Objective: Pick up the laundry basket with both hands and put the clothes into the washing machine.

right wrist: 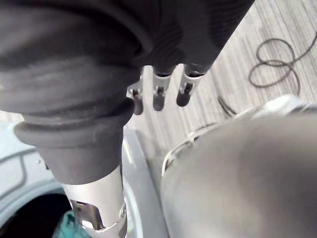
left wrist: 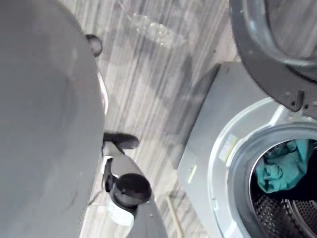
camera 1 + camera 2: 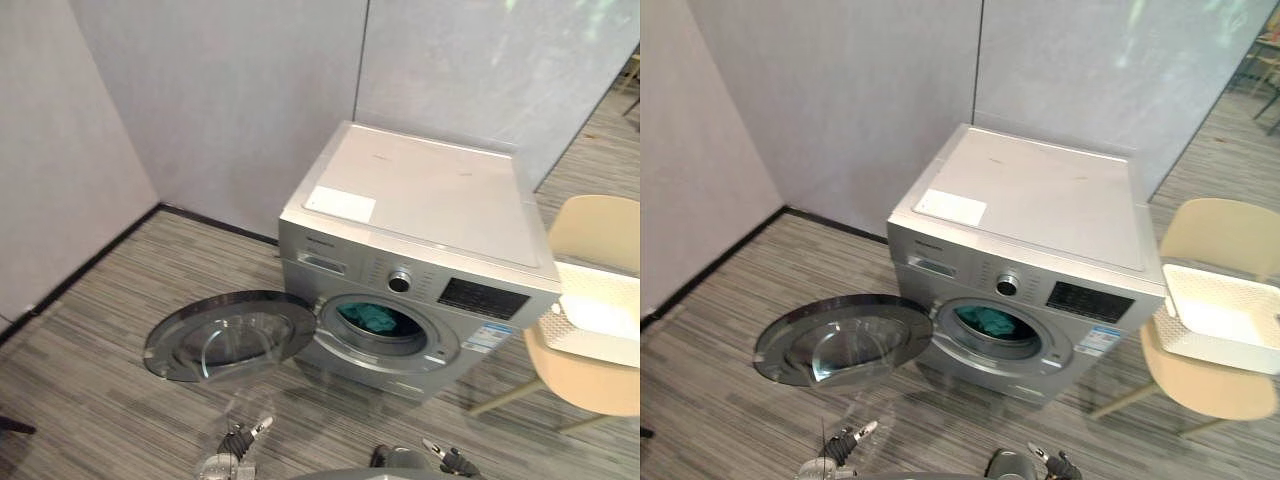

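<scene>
Both hands hang low in front of the washing machine (image 3: 420, 190), holding nothing: the left hand (image 3: 238, 443) sits below the open door (image 3: 230, 335), and the right hand (image 3: 452, 463) sits below the machine's front. Each has loose, unclenched fingers. In the right wrist view the dark-tipped fingers (image 1: 159, 96) point out past the ribbed cover with only striped floor beyond them.

The white lattice laundry basket (image 3: 1185, 335) rests on the seat of a beige chair (image 3: 600, 230) just to the right of the washing machine, well apart from both hands. A bundle of teal clothes (image 3: 375, 318) lies inside the machine's drum, seen through the round opening. The left wrist view shows the same teal cloth against the drum's perforated wall.

The door is swung fully out to the machine's left, its glass bowl facing up. On the front panel above the opening are a round dial (image 3: 400, 281) and, to its right, a dark display (image 3: 483, 298). A white label (image 3: 340, 204) lies on the machine's top near its front left corner. The machine stands on a grey striped floor (image 3: 100, 380) with pale grey wall panels (image 3: 220, 90) behind it.
</scene>
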